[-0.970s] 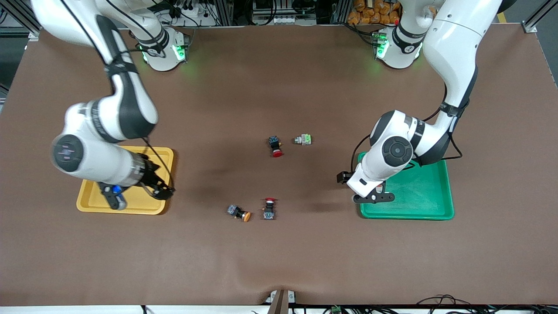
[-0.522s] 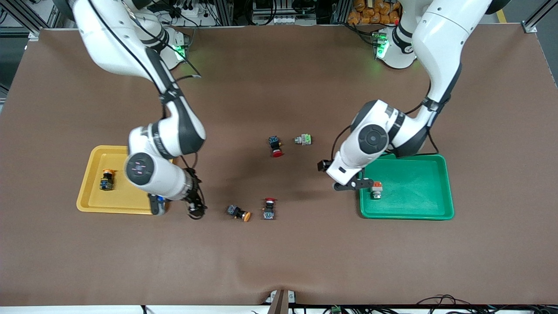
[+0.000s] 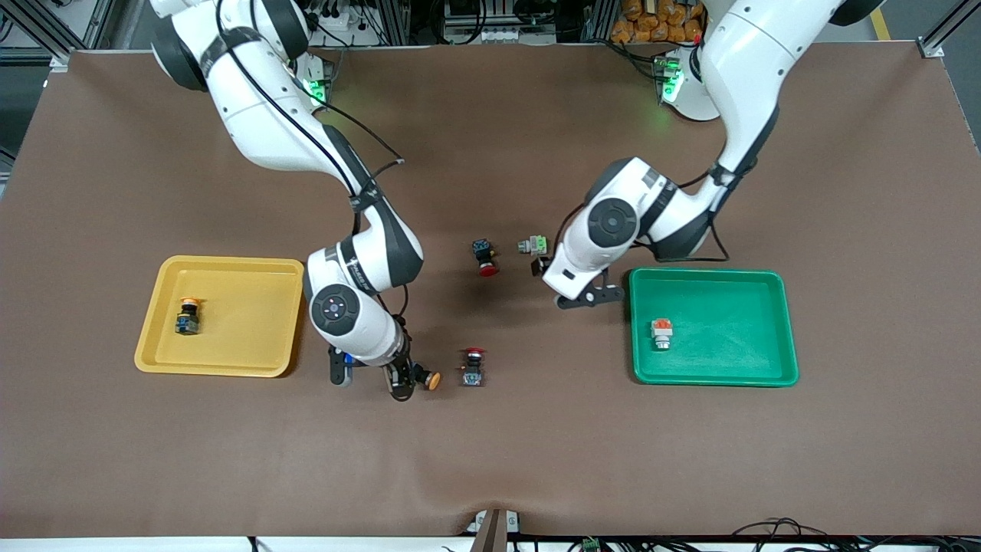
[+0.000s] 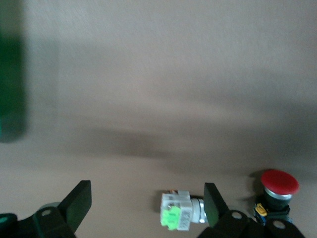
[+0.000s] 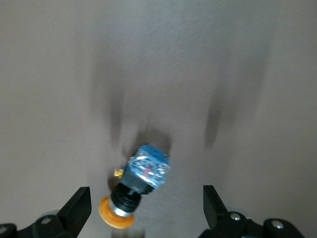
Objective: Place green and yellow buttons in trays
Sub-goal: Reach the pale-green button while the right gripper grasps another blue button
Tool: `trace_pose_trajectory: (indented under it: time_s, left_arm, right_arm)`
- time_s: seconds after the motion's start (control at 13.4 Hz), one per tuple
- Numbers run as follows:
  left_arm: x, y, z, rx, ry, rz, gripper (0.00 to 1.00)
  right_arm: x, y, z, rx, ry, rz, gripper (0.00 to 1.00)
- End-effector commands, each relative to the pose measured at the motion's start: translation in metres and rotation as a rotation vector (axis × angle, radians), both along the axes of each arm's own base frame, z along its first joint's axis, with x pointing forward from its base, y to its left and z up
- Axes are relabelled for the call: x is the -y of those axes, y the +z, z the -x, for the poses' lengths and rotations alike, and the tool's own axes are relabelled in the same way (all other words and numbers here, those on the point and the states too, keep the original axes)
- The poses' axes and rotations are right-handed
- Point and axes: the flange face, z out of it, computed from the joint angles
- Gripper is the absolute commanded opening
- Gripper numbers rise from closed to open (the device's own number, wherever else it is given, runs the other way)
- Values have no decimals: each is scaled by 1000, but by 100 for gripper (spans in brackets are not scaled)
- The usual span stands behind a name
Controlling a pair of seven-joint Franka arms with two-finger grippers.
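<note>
One yellow button (image 3: 188, 315) in yellow tray (image 3: 230, 365); one orange-and-grey button (image 3: 661, 333) in green tray (image 3: 720, 376).

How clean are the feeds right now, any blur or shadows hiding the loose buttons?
Front view: evenly lit, soft arm shadows on the table. Left wrist view: smeared, yet the green button shows between the open left gripper fingers. Right wrist view: streaky shadows, the yellow button readable at the open right gripper.

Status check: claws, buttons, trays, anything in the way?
Both claws open: right claw over yellow button, left claw over green button. One button each in yellow tray and green tray. Red buttons close by.
</note>
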Motion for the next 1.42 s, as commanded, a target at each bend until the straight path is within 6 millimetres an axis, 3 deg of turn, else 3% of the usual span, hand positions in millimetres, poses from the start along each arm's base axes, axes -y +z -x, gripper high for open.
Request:
trace_pose_trajectory:
  time_s: [0.0,0.45,0.52,0.67,0.75,1.04,1.34]
  left_arm:
    - [21,2,20,27,4,-8,100]
    - [47,-27,46,14,-34,10,100]
    - [53,-30,54,19,-47,18,100]
    - [52,-38,58,23,-49,24,100]
    - [51,-44,60,26,-54,24,100]
    - [49,-56,64,37,-76,1,100]
    - [55,-59,71,35,-77,3,100]
  right_arm:
    - [-12,-11,-4,35,-31,-16,100]
    - [-15,-32,2,44,5,21,100]
    - [-16,-37,3,45,16,35,79]
    - [-23,-43,8,64,62,77,22]
    - [-23,-43,9,65,80,97,0]
    - [-10,-2,6,-7,107,139,0]
    - [40,44,-3,-122,214,154,0]
